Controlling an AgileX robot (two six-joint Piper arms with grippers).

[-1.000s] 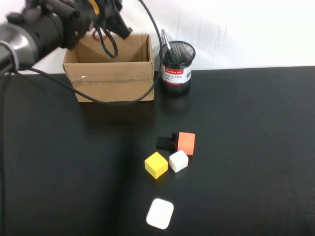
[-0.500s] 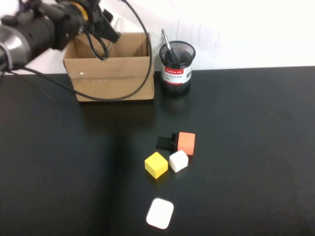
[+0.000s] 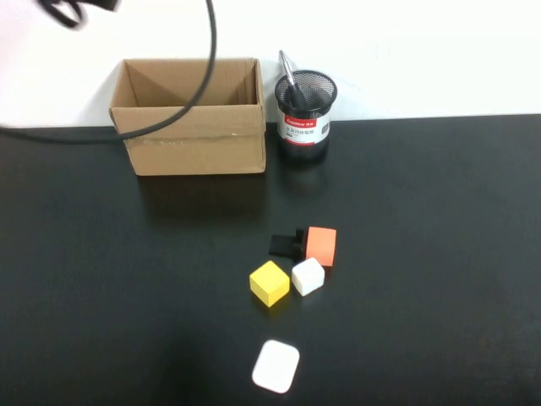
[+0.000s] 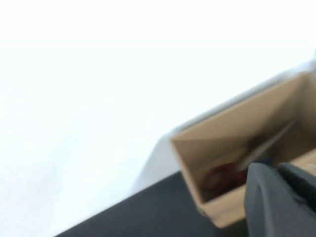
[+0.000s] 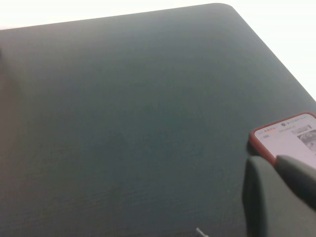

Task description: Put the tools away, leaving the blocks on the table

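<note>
Inside the cardboard box [image 4: 232, 128], the left wrist view shows the red-handled scissors [image 4: 219, 177] and a blue bit of the pliers [image 4: 265, 161], both blurred. My left gripper [image 4: 277, 169] is high up to the left of the box, shut and holding nothing. The screwdriver [image 3: 287, 72] stands in a black mesh cup [image 3: 306, 118] next to the box [image 3: 190, 127]. On the table [image 3: 439, 254] lie the yellow cube [image 3: 269, 282], white cube [image 3: 308, 276], orange block [image 3: 320, 245], black block [image 3: 283, 245] and flat white square [image 3: 275, 366]. My right gripper [image 5: 276, 163] is shut over bare table [image 5: 123, 123].
A phone in a red case [image 5: 289, 134] lies at the table's edge beside the right gripper. A black cable [image 3: 169, 118] hangs across the box's front from the left arm [image 3: 63, 10], which shows only at the top left corner of the high view.
The left arm has pulled up and away to the left from over the box and is now almost out of the high view. The blocks have not moved.
</note>
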